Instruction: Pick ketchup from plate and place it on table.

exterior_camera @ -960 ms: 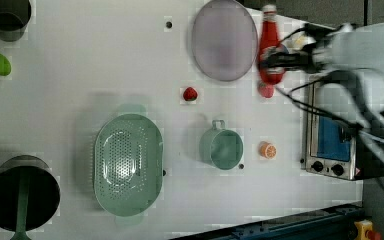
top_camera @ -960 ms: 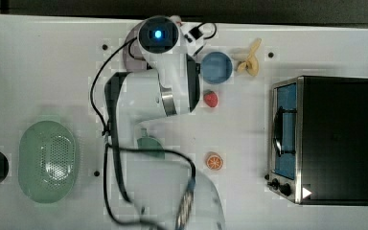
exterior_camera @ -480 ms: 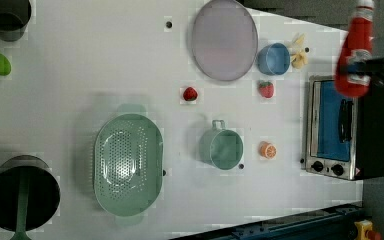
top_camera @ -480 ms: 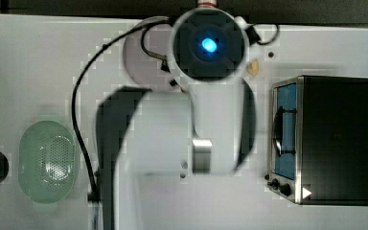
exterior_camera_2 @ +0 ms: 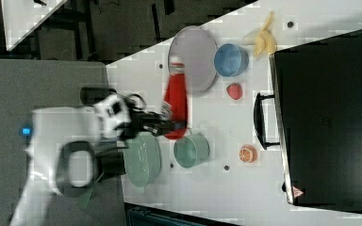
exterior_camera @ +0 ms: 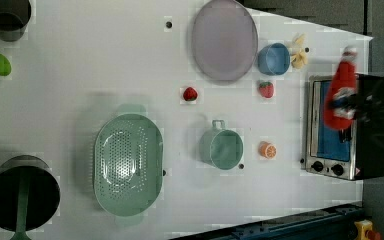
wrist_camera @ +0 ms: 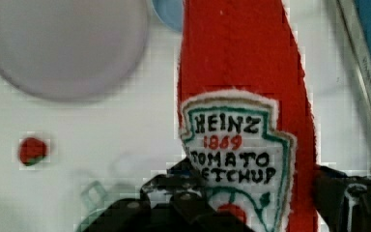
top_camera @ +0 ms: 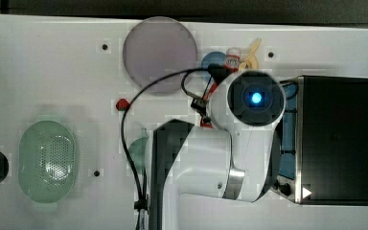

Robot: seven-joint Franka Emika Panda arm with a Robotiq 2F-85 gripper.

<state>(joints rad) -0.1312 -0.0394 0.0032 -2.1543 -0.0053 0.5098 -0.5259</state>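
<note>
Left view: the gripper [exterior_camera: 352, 106] holds the single ketchup [exterior_camera: 341, 95] bottle clamped at its label end, aloft at the left view's right, clear of the one empty plate [exterior_camera: 224, 40]. Its long axis points cap-first away from the fingers, above the table [exterior_camera: 80, 75].

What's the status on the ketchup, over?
Pincer shut on ketchup. Bottle lifted clear of plate, not yet on table. Green cup and toaster oven close by, over.
</note>
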